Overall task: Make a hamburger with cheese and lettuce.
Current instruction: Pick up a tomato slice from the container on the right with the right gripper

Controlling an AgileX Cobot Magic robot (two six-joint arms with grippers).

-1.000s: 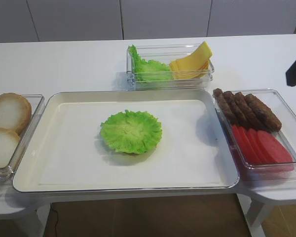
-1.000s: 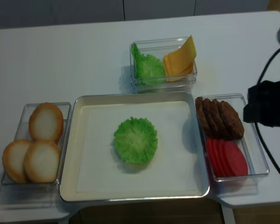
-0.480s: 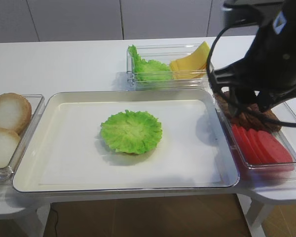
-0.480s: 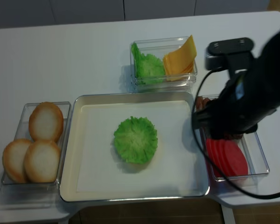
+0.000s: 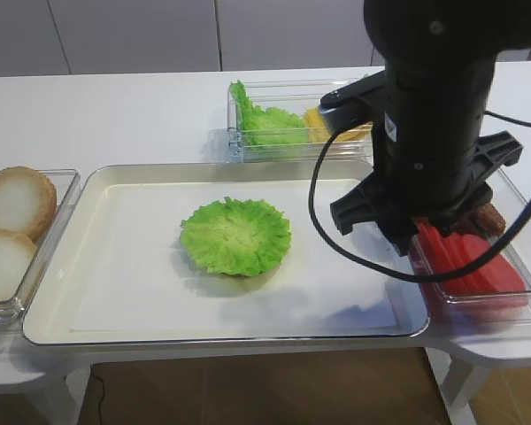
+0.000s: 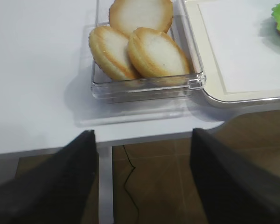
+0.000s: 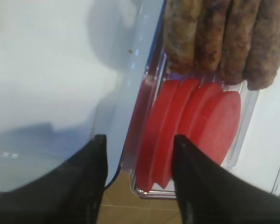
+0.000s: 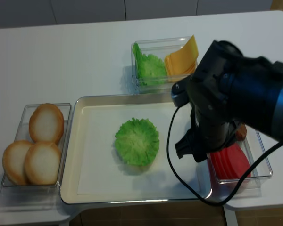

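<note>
The hamburger (image 5: 235, 235) is a low stack on the tray, topped by a frilly green leaf; it also shows in the realsense view (image 8: 137, 141). More lettuce (image 5: 265, 124) and the yellow cheese slices (image 8: 181, 59) stand in a clear box behind the tray. My right arm (image 5: 429, 124) hangs over the tray's right edge. Its gripper (image 7: 139, 140) is open and empty above the red slices (image 7: 196, 126). My left gripper (image 6: 142, 135) is open and empty, off the table's front edge near the buns (image 6: 140, 46).
The white tray (image 5: 115, 266) fills the middle. A clear box of buns (image 8: 42, 141) stands on its left. A clear box on its right holds brown patties (image 7: 219, 37) and red slices (image 8: 231, 162). The right arm hides most of that box.
My right arm has swung in from the far right, across the patty box, to the tray's right edge. Nothing on the table has moved.
</note>
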